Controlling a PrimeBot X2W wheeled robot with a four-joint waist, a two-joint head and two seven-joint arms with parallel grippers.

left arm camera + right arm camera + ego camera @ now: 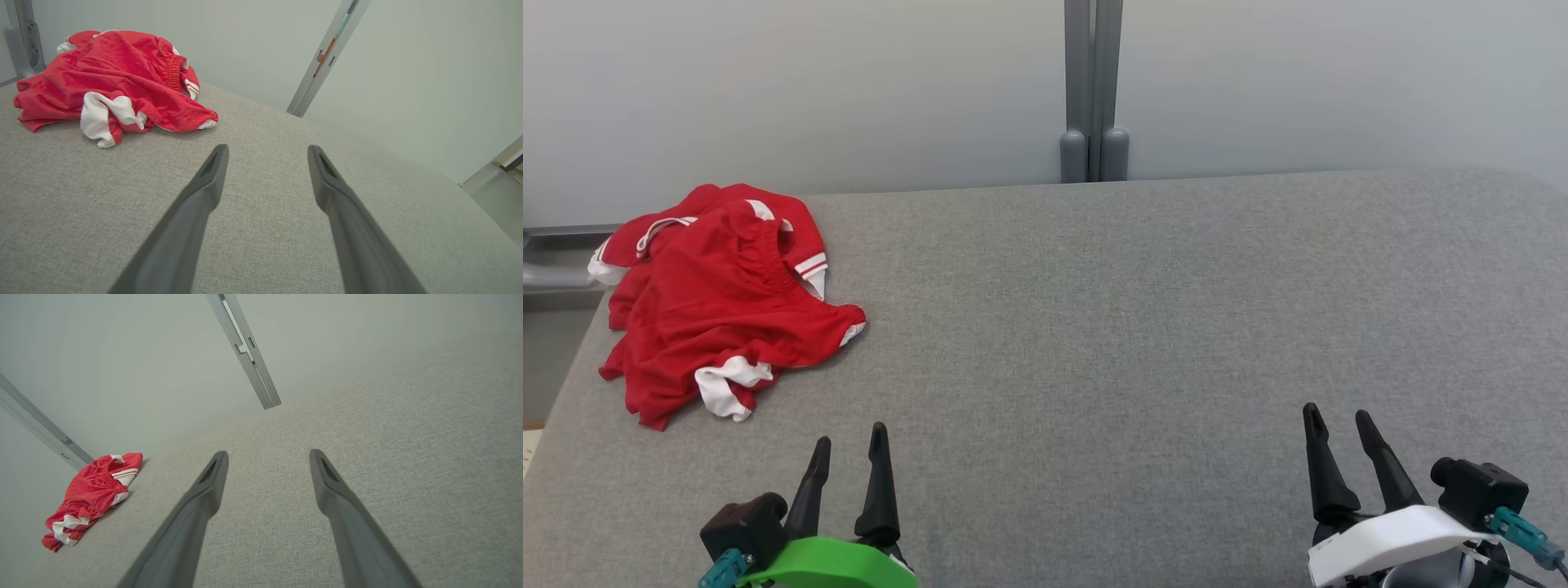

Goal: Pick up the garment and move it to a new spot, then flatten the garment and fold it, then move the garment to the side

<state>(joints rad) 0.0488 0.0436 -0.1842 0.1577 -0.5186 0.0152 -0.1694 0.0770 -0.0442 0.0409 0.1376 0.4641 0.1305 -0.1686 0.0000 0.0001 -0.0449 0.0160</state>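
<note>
Crumpled red garment (715,298) at the table's (1135,327) far left corner
Left gripper (851,441) and right gripper (1338,418) hover near the front edge, jaws apart, holding nothing, well clear of it

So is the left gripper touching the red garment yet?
Apart. The left wrist view shows a strip of bare grey tabletop between the left gripper and the red garment.
</note>
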